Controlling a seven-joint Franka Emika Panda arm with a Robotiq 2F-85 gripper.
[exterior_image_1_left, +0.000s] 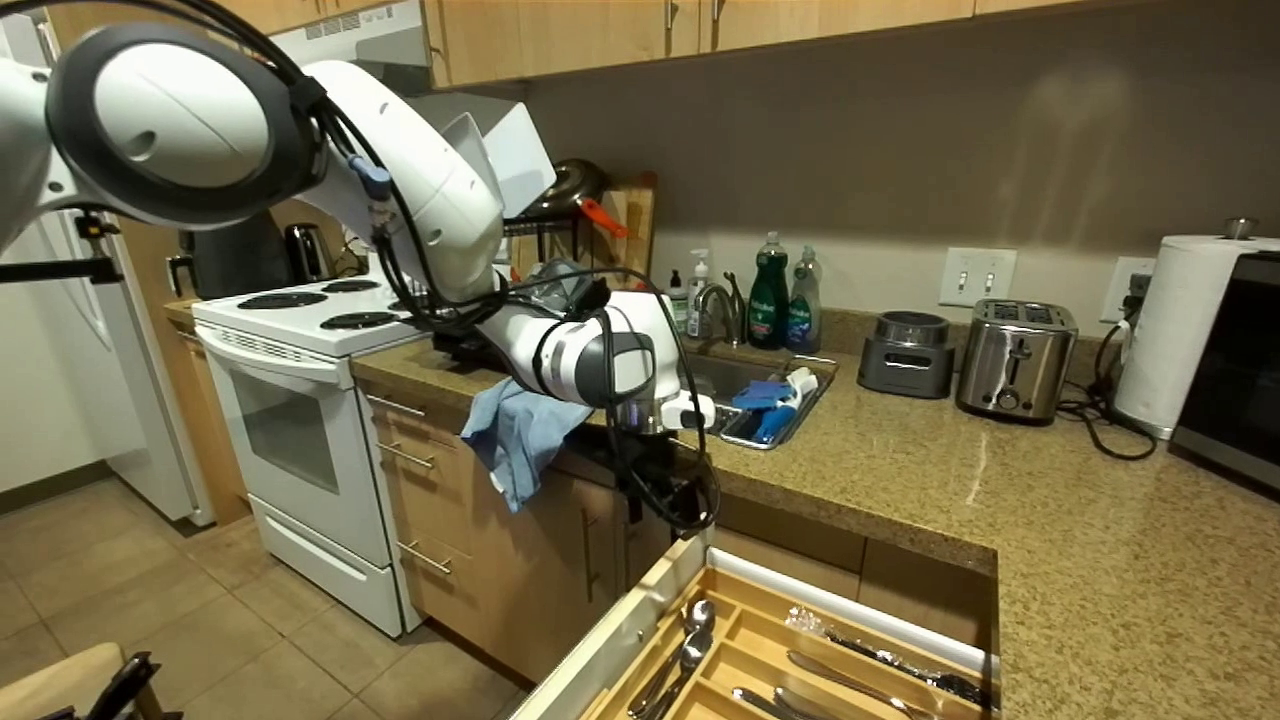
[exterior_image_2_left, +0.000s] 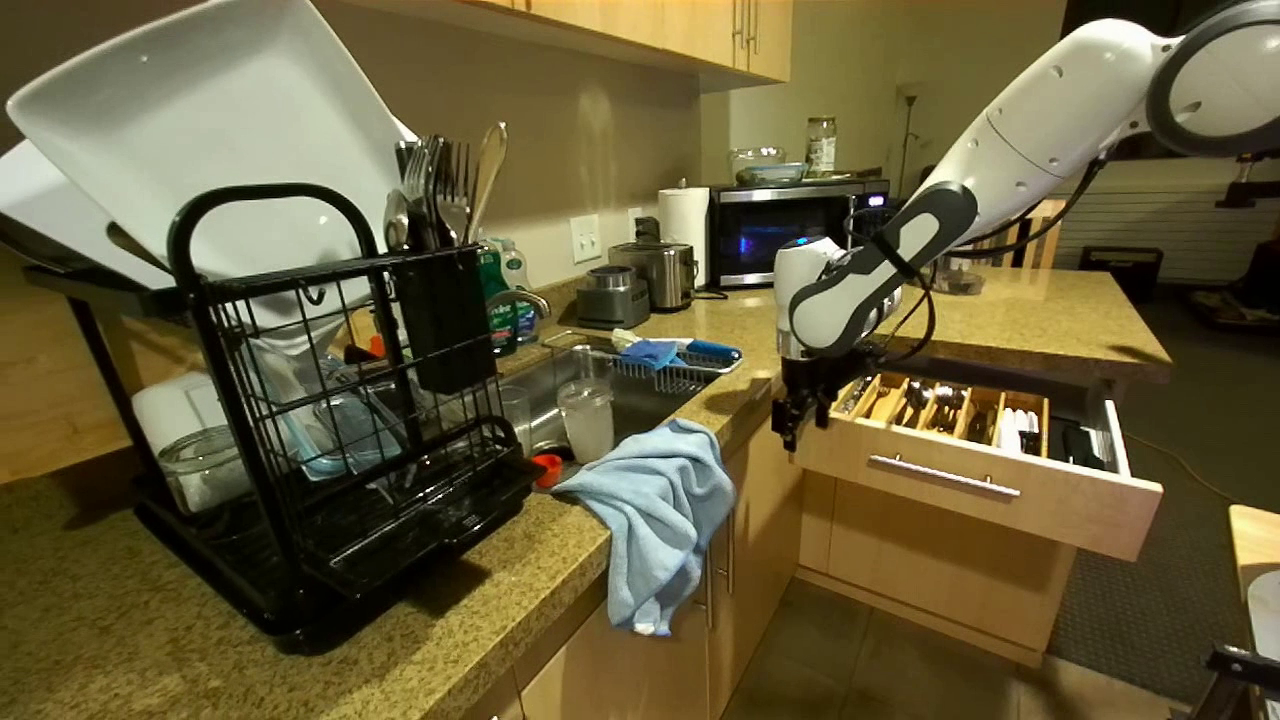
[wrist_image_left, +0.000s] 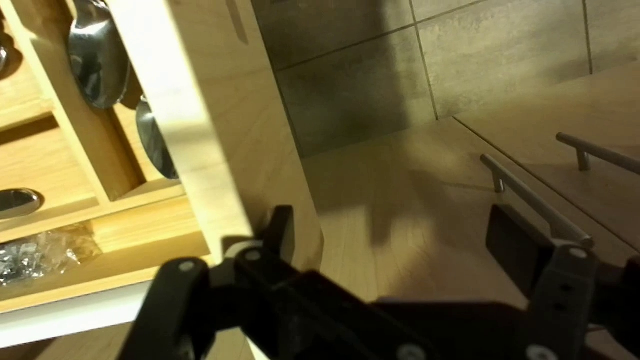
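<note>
My gripper (wrist_image_left: 400, 245) is open with nothing between its fingers. It points down beside the corner of a pulled-out wooden drawer (exterior_image_2_left: 960, 500). In the wrist view, one finger is close against the drawer's front panel (wrist_image_left: 250, 125); I cannot tell whether it touches. The other finger is near a cabinet door handle (wrist_image_left: 535, 200). The gripper is dark in both exterior views (exterior_image_1_left: 665, 480) (exterior_image_2_left: 800, 410). The drawer holds a wooden cutlery tray (exterior_image_1_left: 735, 620) with spoons (exterior_image_1_left: 695, 645), other cutlery and a plastic-wrapped item (wrist_image_left: 40, 255). A bar handle (exterior_image_2_left: 945, 475) is on the drawer front.
A granite counter (exterior_image_1_left: 880, 470) runs above the drawer, with a sink (exterior_image_2_left: 640, 395) beside the arm. A blue towel (exterior_image_2_left: 660, 510) hangs over the counter edge. A black dish rack (exterior_image_2_left: 330, 500), toaster (exterior_image_1_left: 1015, 360), microwave (exterior_image_2_left: 785, 235) and white stove (exterior_image_1_left: 290, 400) stand around.
</note>
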